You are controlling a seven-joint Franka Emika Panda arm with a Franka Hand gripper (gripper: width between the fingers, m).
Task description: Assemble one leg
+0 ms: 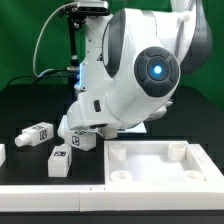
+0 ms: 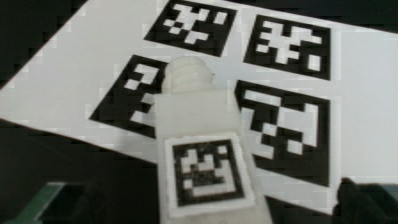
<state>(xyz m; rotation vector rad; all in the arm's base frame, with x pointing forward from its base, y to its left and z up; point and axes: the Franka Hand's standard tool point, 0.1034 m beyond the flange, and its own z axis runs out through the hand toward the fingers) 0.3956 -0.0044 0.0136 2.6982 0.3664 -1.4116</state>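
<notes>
Here, the leg (image 2: 199,125) is seen over the marker board (image 2: 71,90), centred between the fingers of the gripper (image 2: 210,200), jaws spread wide, nothing gripped, neither fingertip touching it.

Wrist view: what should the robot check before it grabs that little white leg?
1. Leg lined up between the fingers: ok.
2. Fingers open wider than the leg, not touching it: ok.
3. Leg lying flat on the marker board: cannot tell.
4. Leg's tag facing the camera, unhidden: ok.
5. Fingers visible in the exterior view for a second check: not ok, the arm hides them.
</notes>
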